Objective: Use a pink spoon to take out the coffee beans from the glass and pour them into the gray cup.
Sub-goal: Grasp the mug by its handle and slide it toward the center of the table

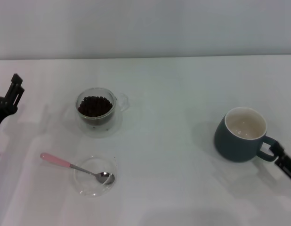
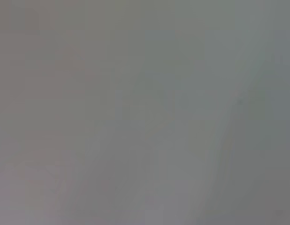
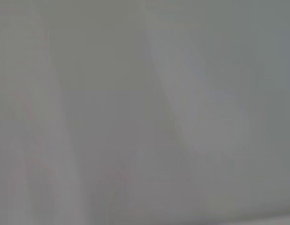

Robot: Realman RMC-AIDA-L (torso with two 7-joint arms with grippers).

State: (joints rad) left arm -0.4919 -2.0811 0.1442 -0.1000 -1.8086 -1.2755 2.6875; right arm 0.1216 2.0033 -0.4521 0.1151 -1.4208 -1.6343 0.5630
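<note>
Head view: The white table (image 1: 183, 94) carried four items. The glass (image 1: 97, 112) stood upright in the left half, its small side handle pointing toward the robot's right, and the coffee beans (image 1: 94, 105) filled its inner well in a dark heap. Nearer the robot, just in front of the glass, lay a flat clear dish (image 1: 94, 176). The pink spoon (image 1: 75, 166) rested across that dish: metal bowl inside the dish, pink handle projecting over the rim toward the robot's left and touching the table. The gray cup (image 1: 242, 134) stood upright well apart on the right side, its cream interior showing no beans, its loop handle turned toward the right edge.

The left gripper (image 1: 11, 96) sat at the left edge of the view, apart from every item; its jaw state could not be determined. The right gripper (image 1: 284, 160) appeared at the right edge, just beside the cup handle (contact could not be confirmed), and its jaw opening likewise could not be determined.

Left wrist view: Only a featureless gray field appeared.

Right wrist view: Only a featureless pale gray field appeared.
</note>
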